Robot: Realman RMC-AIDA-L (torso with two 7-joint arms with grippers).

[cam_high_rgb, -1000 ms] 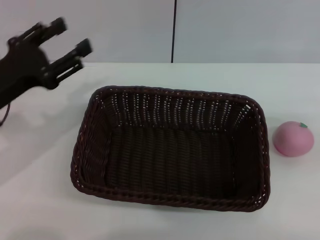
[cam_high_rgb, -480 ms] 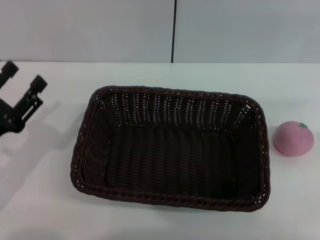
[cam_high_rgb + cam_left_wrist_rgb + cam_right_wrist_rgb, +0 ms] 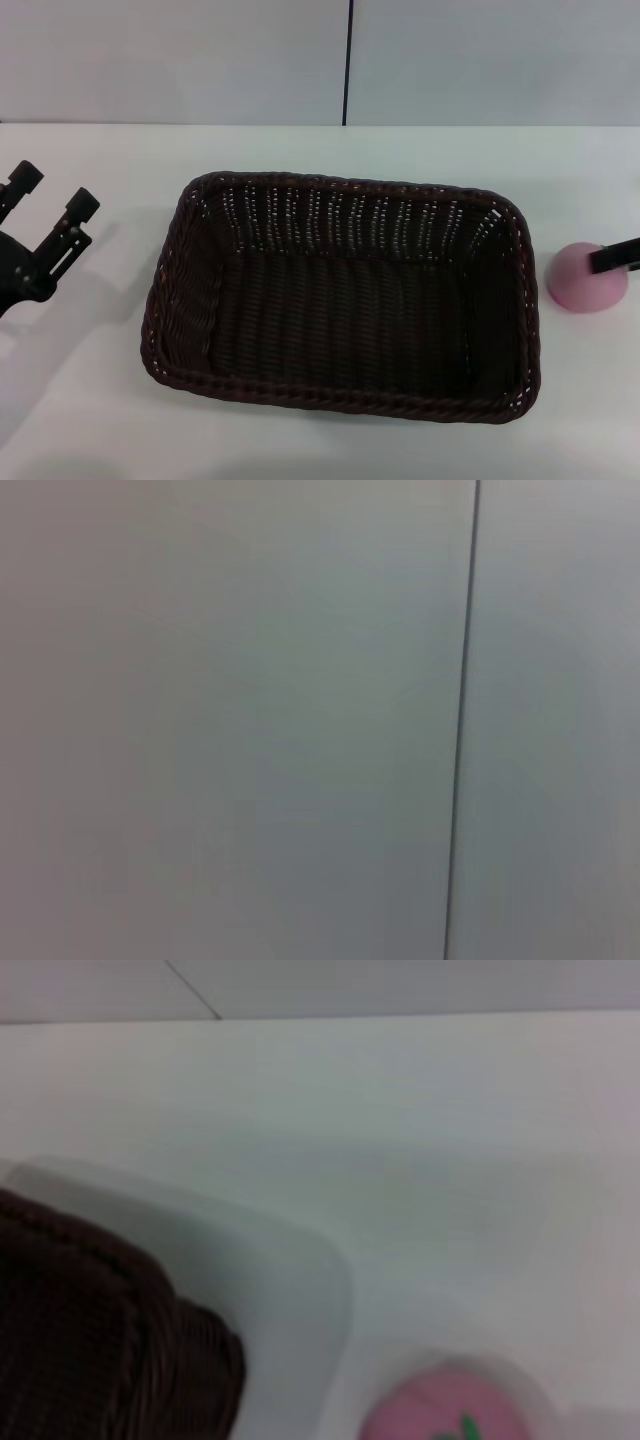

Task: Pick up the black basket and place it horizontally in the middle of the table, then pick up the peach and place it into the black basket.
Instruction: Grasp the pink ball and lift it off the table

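Note:
The black basket [image 3: 340, 295] lies lengthwise across the middle of the white table [image 3: 90, 400], open side up and empty. The pink peach [image 3: 582, 285] sits on the table just right of the basket. My left gripper [image 3: 50, 192] is open and empty at the left edge of the head view, apart from the basket. A dark part of my right gripper [image 3: 615, 257] reaches in from the right edge, over the top of the peach. In the right wrist view a basket corner [image 3: 100, 1350] and the peach [image 3: 450, 1415] show below.
A grey wall with a dark vertical seam [image 3: 347, 60] stands behind the table; the left wrist view shows only this wall [image 3: 250, 720]. Bare white tabletop [image 3: 400, 1130] lies around the basket and the peach.
My left gripper has dropped from the upper left and pulled back to the left edge. My right gripper has come into view from the right, over the peach.

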